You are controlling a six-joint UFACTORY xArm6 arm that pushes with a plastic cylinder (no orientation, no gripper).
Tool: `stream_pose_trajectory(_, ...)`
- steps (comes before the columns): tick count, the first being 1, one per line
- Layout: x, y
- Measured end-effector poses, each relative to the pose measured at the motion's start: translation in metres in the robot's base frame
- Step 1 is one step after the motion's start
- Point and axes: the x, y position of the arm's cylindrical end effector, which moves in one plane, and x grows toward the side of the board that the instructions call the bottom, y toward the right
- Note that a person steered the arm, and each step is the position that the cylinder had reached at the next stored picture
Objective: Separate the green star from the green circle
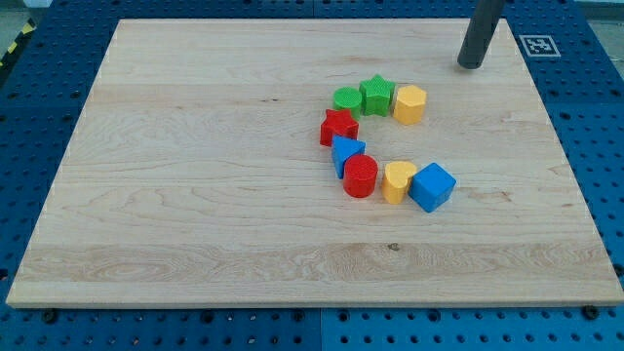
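Note:
The green star point(376, 95) sits just above the board's middle and touches the green circle point(346, 98) on its left. A yellow hexagon point(409, 103) sits close on the star's right. My tip point(471, 65) is at the board's upper right. It is well to the right of and above the star, apart from all blocks.
A red star point(338, 127) lies below the green circle. Below it curve a blue triangle point(346, 152), a red cylinder point(360, 176), a yellow heart point(397, 181) and a blue cube point(432, 186). The wooden board point(195, 195) lies on a blue pegboard.

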Motion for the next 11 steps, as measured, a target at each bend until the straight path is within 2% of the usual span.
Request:
stream_pose_trajectory(1,0.000,0.000)
stream_pose_trajectory(2,0.019,0.019)
stream_pose_trajectory(3,0.070,0.026)
stream_pose_trajectory(5,0.136,-0.034)
stream_pose_trajectory(7,0.094,-0.132)
stream_pose_trajectory(9,0.059,-0.160)
stream_pose_trajectory(10,0.023,-0.166)
stream_pose_trajectory(11,0.008,-0.157)
